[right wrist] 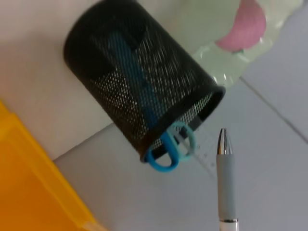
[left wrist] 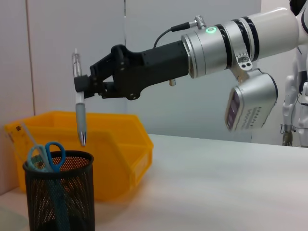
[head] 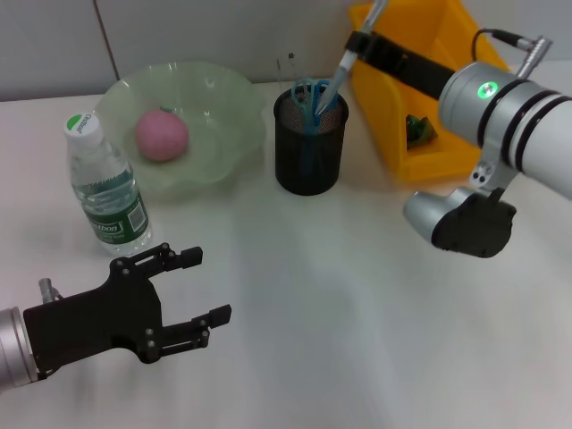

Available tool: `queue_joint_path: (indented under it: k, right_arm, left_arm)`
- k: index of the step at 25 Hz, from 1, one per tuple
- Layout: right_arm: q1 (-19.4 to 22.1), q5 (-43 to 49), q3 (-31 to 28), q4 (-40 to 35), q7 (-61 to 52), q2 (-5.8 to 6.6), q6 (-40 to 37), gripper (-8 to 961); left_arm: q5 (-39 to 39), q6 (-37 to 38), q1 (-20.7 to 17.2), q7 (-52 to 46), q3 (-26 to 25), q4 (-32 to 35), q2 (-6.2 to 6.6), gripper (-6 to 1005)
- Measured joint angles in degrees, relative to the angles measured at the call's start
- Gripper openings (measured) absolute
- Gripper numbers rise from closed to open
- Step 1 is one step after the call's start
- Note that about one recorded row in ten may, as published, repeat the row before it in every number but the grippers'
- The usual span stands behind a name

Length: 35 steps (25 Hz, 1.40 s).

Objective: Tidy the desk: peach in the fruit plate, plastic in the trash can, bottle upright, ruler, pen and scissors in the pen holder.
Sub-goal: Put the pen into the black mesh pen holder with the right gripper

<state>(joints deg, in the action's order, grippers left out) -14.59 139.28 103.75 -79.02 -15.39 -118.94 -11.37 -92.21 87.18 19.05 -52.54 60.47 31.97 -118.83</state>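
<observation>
Pen holder [head: 309, 143]: black wire mesh. Scissors [head: 307, 95]: blue handles. Pen [left wrist: 79, 108]: grey barrel, silver tip. Peach [head: 162, 136]: pink. Fruit plate [head: 228, 98]: translucent pale green. Bottle [head: 105, 183]: clear, white cap, green label. Bin [head: 398, 125]: yellow. Worktop [head: 357, 313]: white.

Even, bright overhead light, desk [head: 357, 295] washed near-white. Soft short shadows under pen holder [head: 309, 143] and bottle [head: 105, 183]. Small glare spots on fruit plate [head: 228, 107] rim. Right wrist view: pen [right wrist: 226, 178] close to lens, soft-focus; mesh fairly sharp. Right gripper slightly blurred in head view. Left wrist view crisp, background wall flat, evenly lit.
</observation>
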Motion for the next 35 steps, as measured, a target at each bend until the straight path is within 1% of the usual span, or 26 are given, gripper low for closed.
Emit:
queue_joint_path:
  k: [8, 10, 13, 16, 19, 26, 29, 30, 35]
  right_arm:
    - [0.0, 0.0, 1.2, 0.8, 7.9, -0.07, 1.4, 184]
    - [-0.4, 0.0, 1.8, 2.1, 9.4, -0.06, 2.7, 186]
    - [-1.3, 0.1, 2.5, 3.9, 9.5, -0.06, 4.6, 189]
    - [-3.4, 0.1, 3.9, 8.1, 9.5, -0.05, 8.1, 193]
    - [-4.9, -0.1, 4.6, 10.3, 8.9, -0.06, 9.9, 196]
    - [-5.1, -0.3, 4.9, 11.3, 8.1, -0.22, 10.4, 203]
    - [-6.4, -0.4, 5.1, 14.5, 7.6, -0.57, 14.7, 207]
    - [-7.4, -0.5, 5.6, 17.1, 7.0, -0.63, 18.3, 208]
    - [-8.6, -0.6, 7.3, 19.8, 6.0, -0.71, 21.5, 213]
  left_arm:
    - [0.0, -0.1, 0.1, 2.0, 0.1, -0.3, 0.00, 806]
    - [0.0, -0.1, 0.3, 2.5, 0.1, -0.6, 0.01, 806]
    - [0.0, -0.1, 0.4, 2.9, 0.3, -0.8, 0.01, 806]
    - [0.1, -0.1, 0.4, 2.9, 0.4, -0.8, 0.01, 806]
    - [0.1, -0.1, 0.4, 2.9, 0.4, -0.8, 0.01, 806]
    - [0.1, 0.2, 0.4, 4.3, 0.4, -0.8, 0.01, 806]
    - [0.5, 0.3, 0.3, 6.4, 0.4, -1.9, 0.01, 806]
    - [0.5, 0.3, 0.3, 6.4, 0.4, -1.9, 0.01, 806]
    - [1.7, 0.3, 0.4, 9.5, 0.2, -3.8, 0.01, 806]
